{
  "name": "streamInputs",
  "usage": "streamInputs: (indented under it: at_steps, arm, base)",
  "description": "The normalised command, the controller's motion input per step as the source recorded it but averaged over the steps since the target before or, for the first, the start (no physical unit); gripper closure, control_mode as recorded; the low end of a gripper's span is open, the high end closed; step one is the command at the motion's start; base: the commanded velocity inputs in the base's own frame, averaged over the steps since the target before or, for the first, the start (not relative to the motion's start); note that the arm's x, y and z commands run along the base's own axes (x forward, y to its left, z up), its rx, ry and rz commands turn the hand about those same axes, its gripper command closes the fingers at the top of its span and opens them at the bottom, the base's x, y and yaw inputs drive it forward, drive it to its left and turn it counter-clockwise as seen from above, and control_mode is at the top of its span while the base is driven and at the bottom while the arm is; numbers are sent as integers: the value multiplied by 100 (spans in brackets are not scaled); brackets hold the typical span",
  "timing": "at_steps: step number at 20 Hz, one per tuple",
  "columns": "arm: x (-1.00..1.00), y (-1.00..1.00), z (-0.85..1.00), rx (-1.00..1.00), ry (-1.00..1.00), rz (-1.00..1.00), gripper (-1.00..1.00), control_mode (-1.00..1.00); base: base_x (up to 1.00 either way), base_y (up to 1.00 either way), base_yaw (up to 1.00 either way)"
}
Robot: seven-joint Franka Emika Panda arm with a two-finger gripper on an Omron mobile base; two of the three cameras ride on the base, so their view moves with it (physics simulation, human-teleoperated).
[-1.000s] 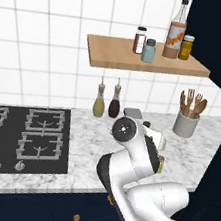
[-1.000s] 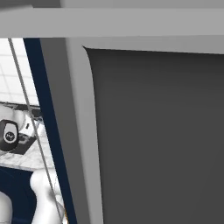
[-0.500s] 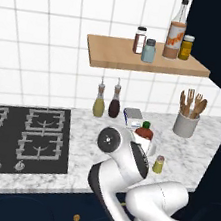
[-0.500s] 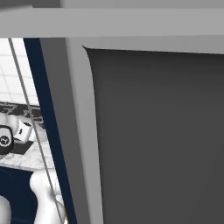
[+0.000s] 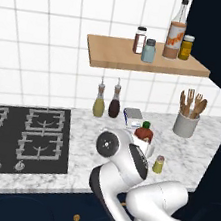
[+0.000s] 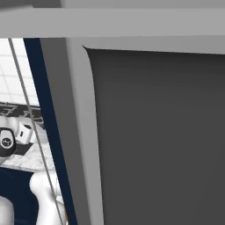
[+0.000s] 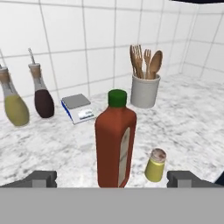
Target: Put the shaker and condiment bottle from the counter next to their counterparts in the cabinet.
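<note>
The red condiment bottle (image 7: pixel 114 144) with its green cap stands upright on the marble counter, straight ahead of my gripper (image 7: pixel 113 178). The fingers (image 7: pixel 41 178) are spread wide, open, short of the bottle and holding nothing. The small yellow-green shaker (image 7: pixel 155 165) stands just right of the bottle. In the left base view my arm hides the lower part of the bottle (image 5: pixel 144 133), and the shaker (image 5: pixel 158 164) is on its right. On the wooden shelf (image 5: pixel 116 57) stand the clear orange-label bottle (image 5: pixel 175 34), the brown-and-white shaker (image 5: pixel 140 40) and the pale blue shaker (image 5: pixel 149 51).
Two spouted oil bottles (image 7: pixel 43 100) and a small scale (image 7: pixel 78 108) stand against the tiled wall. A white crock of wooden utensils (image 7: pixel 145 89) is at the back right. The stove (image 5: pixel 22 134) lies to the left. A yellow jar (image 5: pixel 186 47) is on the shelf's right end.
My arm has dropped and drawn back to the left, so the red bottle's top and the shaker have come into sight beside it. The bottle and shaker have not moved.
</note>
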Motion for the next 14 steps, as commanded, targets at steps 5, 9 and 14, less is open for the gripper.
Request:
streamInputs:
  at_steps: [5,9,14]
  arm:
    - [-1,0,-2,0,0,0,-100,-100]
    - [0,-3,-3,0,-5,0,-100,-100]
    - [0,-7,0,1,-5,0,-100,-100]
  base:
    - [0,0,0]
    - [0,0,0]
    - [0,0,0]
